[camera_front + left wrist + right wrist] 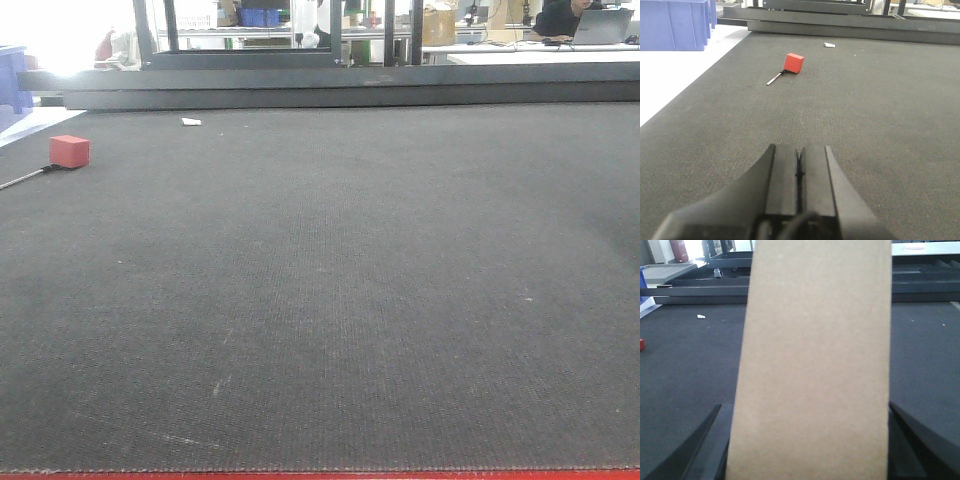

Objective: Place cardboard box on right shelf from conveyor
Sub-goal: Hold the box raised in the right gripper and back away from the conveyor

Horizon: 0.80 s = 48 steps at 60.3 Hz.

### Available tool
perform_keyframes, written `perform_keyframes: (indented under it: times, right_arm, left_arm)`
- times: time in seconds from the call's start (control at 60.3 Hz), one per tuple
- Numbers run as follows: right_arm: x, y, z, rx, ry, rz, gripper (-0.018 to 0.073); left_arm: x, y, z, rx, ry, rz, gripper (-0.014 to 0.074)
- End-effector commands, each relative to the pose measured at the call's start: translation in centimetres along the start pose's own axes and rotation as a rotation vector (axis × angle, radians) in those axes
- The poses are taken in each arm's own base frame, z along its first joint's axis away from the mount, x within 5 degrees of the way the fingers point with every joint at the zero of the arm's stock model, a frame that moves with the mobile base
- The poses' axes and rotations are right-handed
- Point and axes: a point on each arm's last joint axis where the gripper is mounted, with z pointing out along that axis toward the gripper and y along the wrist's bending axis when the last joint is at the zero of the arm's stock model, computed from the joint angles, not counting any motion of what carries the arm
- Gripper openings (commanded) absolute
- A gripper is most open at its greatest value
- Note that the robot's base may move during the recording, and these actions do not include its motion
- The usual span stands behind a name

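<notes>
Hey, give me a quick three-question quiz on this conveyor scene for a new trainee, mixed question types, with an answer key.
1. True or false: the left gripper is shut and empty.
2. Fill in: in the front view, the red block sits near the conveyor's ____ edge.
3. What does the right gripper clamp? A the red block; B the cardboard box; C nothing.
Key: 1 true; 2 left; 3 B.
</notes>
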Motion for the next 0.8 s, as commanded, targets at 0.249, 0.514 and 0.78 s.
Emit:
perform_keyframes:
  times: [0.249,0.514,0.78]
  right_arm:
    - [-1.52,0.20,-0.14,-0.007,-0.100,-0.013,0.0277]
    - [-1.52,0.20,-0.14,-0.007,-0.100,-0.013,0.0277]
    - [-1.52,0.20,-0.14,-0.007,-0.100,-0.013,0.0277]
  left_arm:
    - [-0.59,0.06,-0.09,-0.006,-0.093,-0.005,-0.0116]
    - [-0.59,0.06,-0.09,-0.006,-0.093,-0.005,-0.0116]
    - [-0.59,0.06,-0.09,-0.006,-0.093,-0.005,-0.0116]
